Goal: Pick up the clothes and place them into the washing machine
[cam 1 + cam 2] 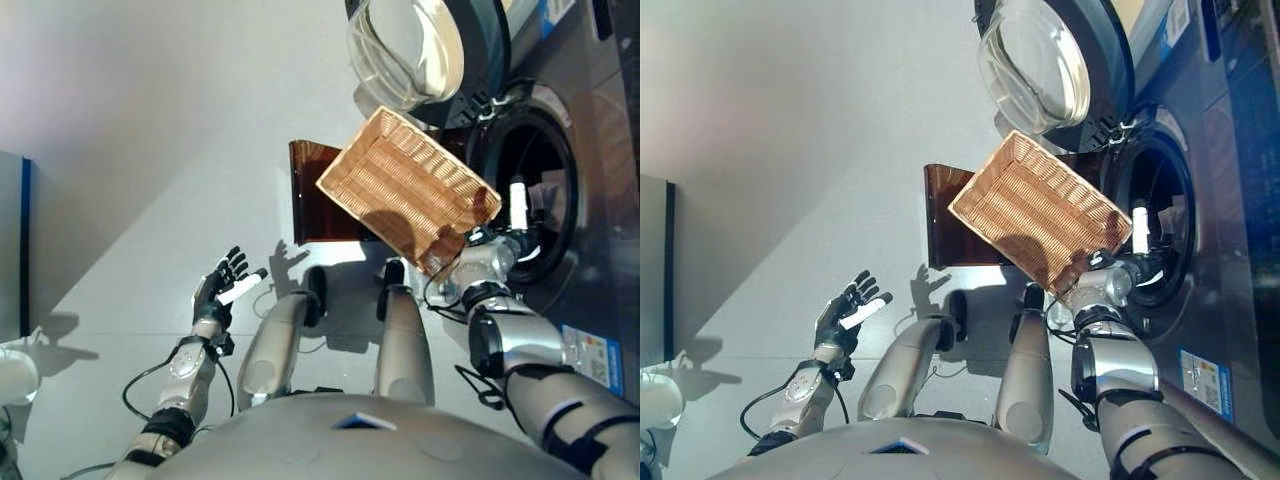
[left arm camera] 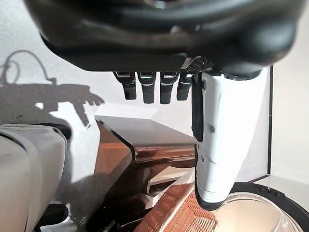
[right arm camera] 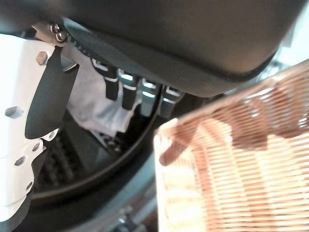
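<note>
Wicker basket (image 1: pixel 408 186) tilted at washing machine (image 1: pixel 560 130) opening, empty (inside bare). White clothes (image 3: pixel 96 104) inside drum. Right hand (image 1: pixel 512 225) beside opening, fingers straight. Left hand (image 1: pixel 222 281) far off, spread, holding nothing.

1. Pale clothes (image 3: pixel 96 108) lie bunched inside the drum of my washing machine (image 1: pixel 545 190), seen past its dark rim.
2. The machine's round glass door (image 1: pixel 1035 65) hangs swung wide open beside the drum mouth.

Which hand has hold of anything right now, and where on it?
The right hand is open beside a corner of the wicker basket, at the washing machine's drum opening; it holds nothing. The left hand holds nothing.
</note>
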